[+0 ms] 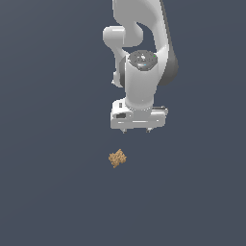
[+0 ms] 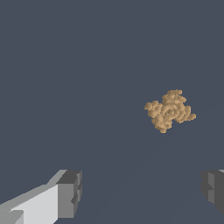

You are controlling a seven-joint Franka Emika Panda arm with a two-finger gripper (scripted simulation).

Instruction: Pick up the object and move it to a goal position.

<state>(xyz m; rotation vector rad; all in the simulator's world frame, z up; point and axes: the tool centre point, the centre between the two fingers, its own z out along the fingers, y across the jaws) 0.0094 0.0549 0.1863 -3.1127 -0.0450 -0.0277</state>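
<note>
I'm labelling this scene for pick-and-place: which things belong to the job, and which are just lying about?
Belongs to the job:
- tan-orange lumpy chunk, resting apart from the arm
- white gripper, open, holding nothing

Just lying about:
- nothing else shows, only the dark floor

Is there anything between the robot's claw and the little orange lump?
Nothing. In both views, only bare dark surface lies between the open end effector and the lump; they are apart.

Claw (image 2: 142, 192) fingers (image 2: 70, 192) spread wide, tan chunk (image 2: 169, 110) beyond, untouched
</note>
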